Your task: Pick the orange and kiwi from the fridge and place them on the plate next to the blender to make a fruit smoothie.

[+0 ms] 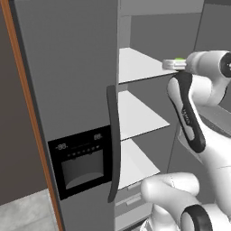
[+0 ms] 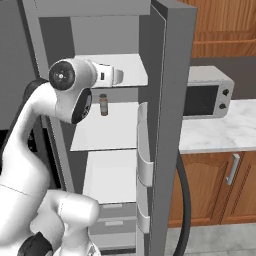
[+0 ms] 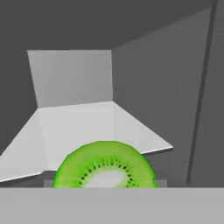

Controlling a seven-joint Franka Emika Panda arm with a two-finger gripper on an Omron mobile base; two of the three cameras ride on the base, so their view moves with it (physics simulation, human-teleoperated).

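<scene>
So the kiwi [image 3: 105,165] sits right up against the jaws, cut face to the hand camera, over the fridge's [image 1: 67,90] upper white shelf [image 3: 87,127]. Can't tell whether they're clamped on it. A small brown jar [image 2: 103,105] stands one shelf below.

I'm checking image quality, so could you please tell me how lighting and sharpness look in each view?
Left base view: flat, even light, soft edges on the fridge. Right base view: similar, no glare. Hand view: the kiwi is bright and slightly blurred, the shelf pale.
</scene>
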